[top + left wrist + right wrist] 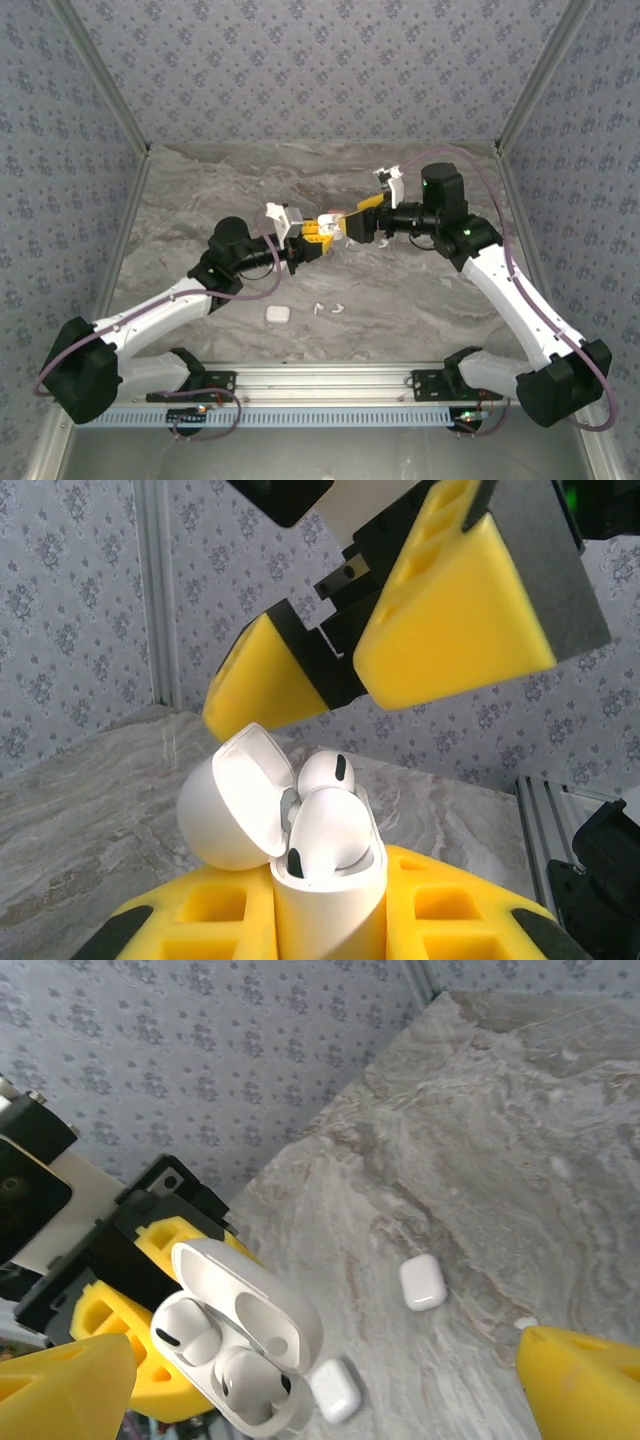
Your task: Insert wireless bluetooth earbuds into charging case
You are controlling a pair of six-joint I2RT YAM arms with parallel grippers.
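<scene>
A white charging case [330, 900] with its lid [235, 800] swung open stands upright between my left gripper's [330, 925] yellow fingers, which are shut on its body. Two white earbuds [330, 830] sit in its wells; in the right wrist view the same earbuds [190, 1335] show side by side in the charging case [270, 1415]. My right gripper [327, 1360] is open just above the case, its yellow fingers [450, 610] spread wide with nothing between them. In the top view the left gripper [312, 240] and the right gripper [362, 215] meet above mid-table.
Two closed white cases [422, 1282] [335, 1390] lie on the marble table below the grippers. In the top view one closed case [278, 314] and two small white loose earbuds [330, 307] lie near the front. Patterned walls enclose the table.
</scene>
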